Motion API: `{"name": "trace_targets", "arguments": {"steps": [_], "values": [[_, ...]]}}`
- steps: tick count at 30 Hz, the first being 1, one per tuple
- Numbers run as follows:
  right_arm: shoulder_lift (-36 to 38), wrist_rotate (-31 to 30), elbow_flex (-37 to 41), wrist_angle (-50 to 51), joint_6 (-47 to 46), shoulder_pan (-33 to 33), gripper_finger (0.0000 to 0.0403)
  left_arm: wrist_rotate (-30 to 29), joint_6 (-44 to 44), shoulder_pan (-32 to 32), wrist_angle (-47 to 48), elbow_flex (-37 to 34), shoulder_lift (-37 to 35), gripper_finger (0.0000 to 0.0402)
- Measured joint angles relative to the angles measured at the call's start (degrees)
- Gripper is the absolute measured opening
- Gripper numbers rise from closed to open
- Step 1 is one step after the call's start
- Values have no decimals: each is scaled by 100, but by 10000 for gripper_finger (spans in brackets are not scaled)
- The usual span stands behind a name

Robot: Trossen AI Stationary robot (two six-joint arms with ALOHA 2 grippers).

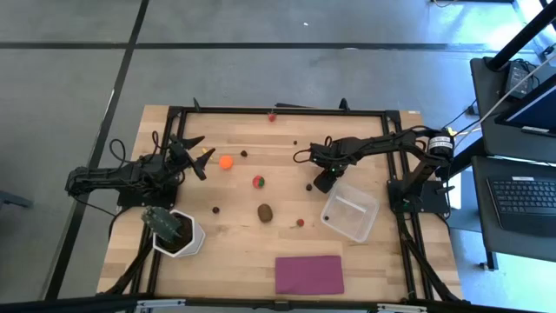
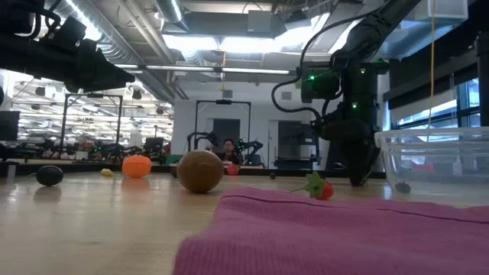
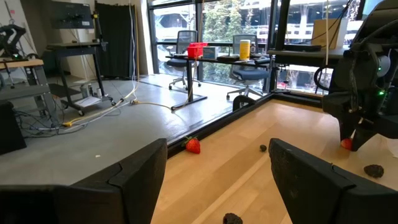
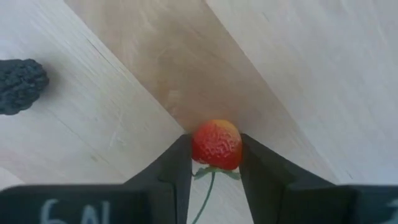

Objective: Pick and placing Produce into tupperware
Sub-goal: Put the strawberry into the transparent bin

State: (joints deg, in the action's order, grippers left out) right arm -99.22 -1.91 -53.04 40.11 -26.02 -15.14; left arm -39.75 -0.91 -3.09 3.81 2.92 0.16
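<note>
- Nearest the front edge of the table (image 1: 217,248), a flat magenta cloth (image 1: 309,274) is lying spread out, and to its left a green plant in a white pot (image 1: 177,233) is standing.
- Just past the cloth on the right side, the clear tupperware (image 1: 350,211) is sitting with nothing visible in it except a small dark speck near its wall in the low view.
- A small red piece (image 1: 300,223) is lying between the tub and the brown oval (image 1: 265,212), which is resting near the middle of the table; a dark berry (image 1: 216,209) is lying farther left.
- The right gripper (image 1: 320,183) is reaching down to the wood just beside the tub's far-left corner, and its two fingers are pressing on either side of a tiny strawberry (image 4: 216,144), grasping it while it is sitting on the table; another dark berry (image 4: 20,85) is lying close by.
- The red-and-green piece (image 1: 258,182) is sitting a little beyond the brown oval.
- The left gripper (image 1: 198,159) is hovering over the left side of the table with its fingers spread apart and nothing between them.
- The orange ball (image 1: 226,162) is lying just beside that gripper, with a yellow bit (image 1: 205,151) near its fingertips.
- Farthest away, a second strawberry (image 1: 272,116) is lying at the table's far edge.
</note>
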Motion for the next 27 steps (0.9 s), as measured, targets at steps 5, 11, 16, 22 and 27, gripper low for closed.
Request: {"name": "trace_targets", "arguments": {"steps": [5,11,16,22,27], "values": [[-6,26,-68,91,-18,-2,116,0,-2,0,0,0,-1,274],[-26,-37,-724,600,299,-15,114,0,-2,0,2,0,-2,274],[265,205,-1569,1516,584,29,113,-2,0,0,2,0,-1,274],[1028,268,-2338,2601,93,430,104,0,-2,-2,2,0,0,274],[1645,308,-2140,3000,-1075,1187,106,-2,-2,0,2,0,-2,274]]}}
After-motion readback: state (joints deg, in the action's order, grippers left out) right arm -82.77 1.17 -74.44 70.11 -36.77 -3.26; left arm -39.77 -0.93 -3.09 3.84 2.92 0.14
